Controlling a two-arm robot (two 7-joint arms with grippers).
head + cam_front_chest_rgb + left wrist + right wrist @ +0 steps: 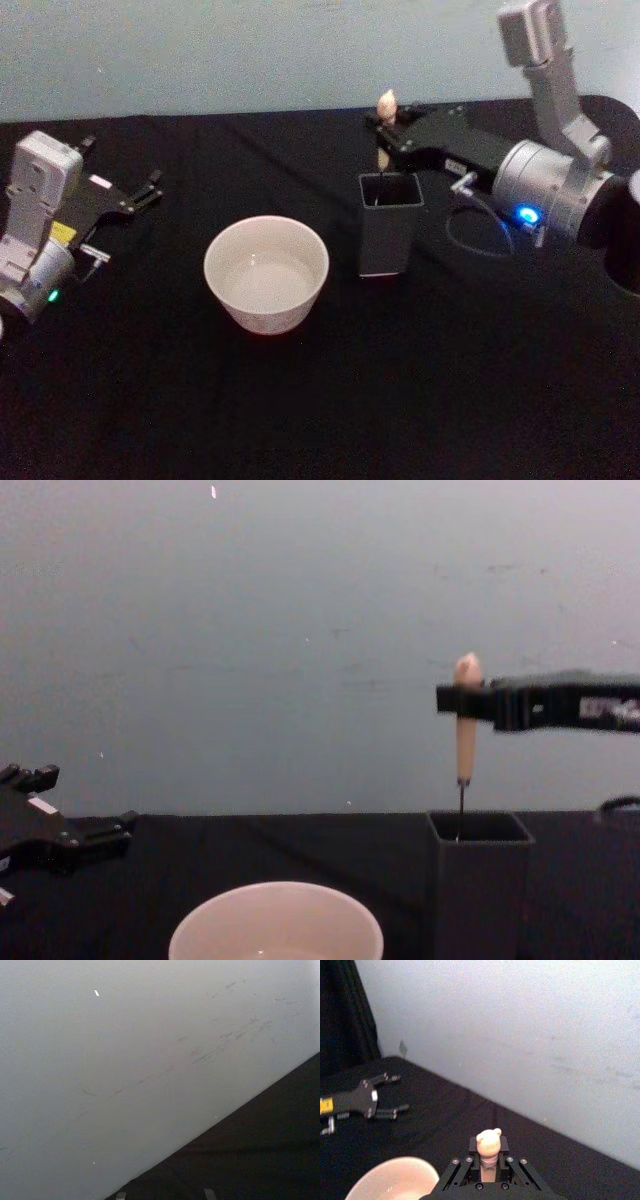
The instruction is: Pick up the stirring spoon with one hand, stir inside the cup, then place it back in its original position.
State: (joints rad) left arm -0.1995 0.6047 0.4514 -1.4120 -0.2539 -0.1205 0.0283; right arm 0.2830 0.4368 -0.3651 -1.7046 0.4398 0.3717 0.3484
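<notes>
The stirring spoon [466, 730] hangs upright over the dark square holder box [388, 222], its cream handle and knob [488, 1143] pinched near the top by my right gripper [462, 701]. Its thin metal neck dips into the holder box [480, 885], and the bowl is hidden inside. To the holder's left stands the wide off-white cup [266, 274], also seen from the side as the cup [276, 935] and close under the wrist as the cup [392, 1180]. My left gripper [148, 195] hovers open over the black table at the far left, away from everything.
A black cloth covers the table [320, 400], ending at a pale wall behind. A black cable [478, 235] hangs in a loop from my right arm, right of the holder. A dark round object [625, 250] sits at the right edge.
</notes>
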